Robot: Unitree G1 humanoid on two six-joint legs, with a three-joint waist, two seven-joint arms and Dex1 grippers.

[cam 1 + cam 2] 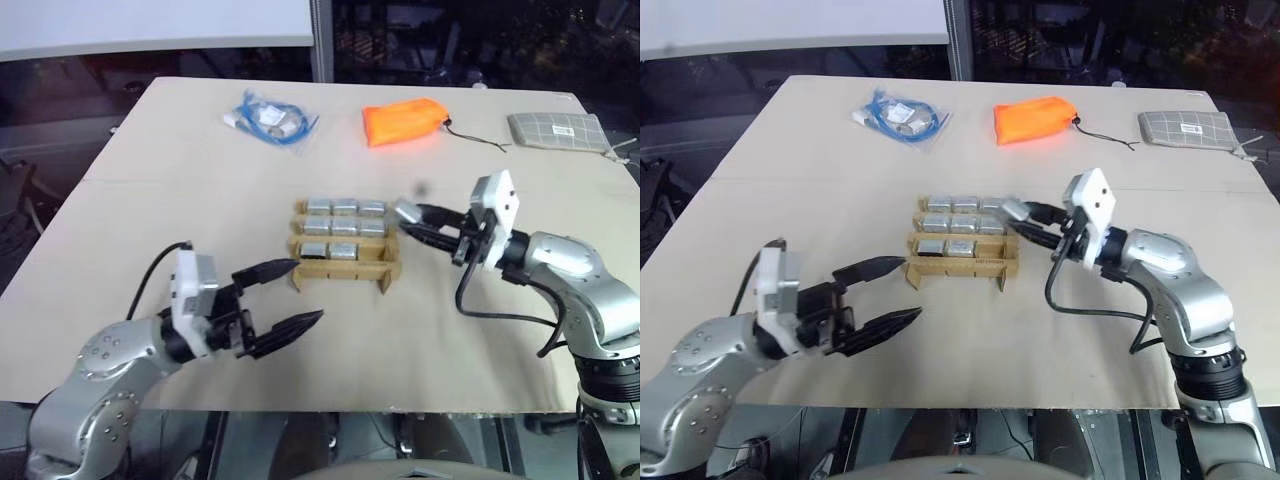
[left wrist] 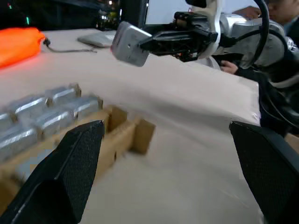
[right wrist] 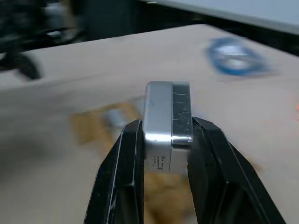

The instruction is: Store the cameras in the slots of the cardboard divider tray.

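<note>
Clamped between the two black fingers of the right gripper (image 3: pixel 164 140), a silver-grey camera (image 3: pixel 167 122) is held in the air, lifted off the table (image 1: pixel 200 200). In the head views this held camera is seen at about three o'clock from the cardboard divider tray (image 1: pixel 343 268), just beside the tray's right edge and above it, with the gripper lying level and aimed toward the tray.

The tray sits near the middle of the table. Eight cameras (image 1: pixel 345 208) are seen already lodged in its slots: three in the far row, three in the middle row and two in the near row. The near-right slot (image 1: pixel 371 251) is seen without a camera.

The left gripper (image 1: pixel 285 295) is held released, its fingers spread wide with nothing between them; it is placed at about seven o'clock from the tray, just beside the near-left corner, one fingertip close to the cardboard tab.

On the far part of the table, a coiled blue cable in a clear bag (image 1: pixel 270 118) is found at eleven o'clock from the tray, an orange pouch (image 1: pixel 402 121) at about one o'clock, and a grey checked pouch (image 1: pixel 556 130) at two o'clock near the far right corner.
</note>
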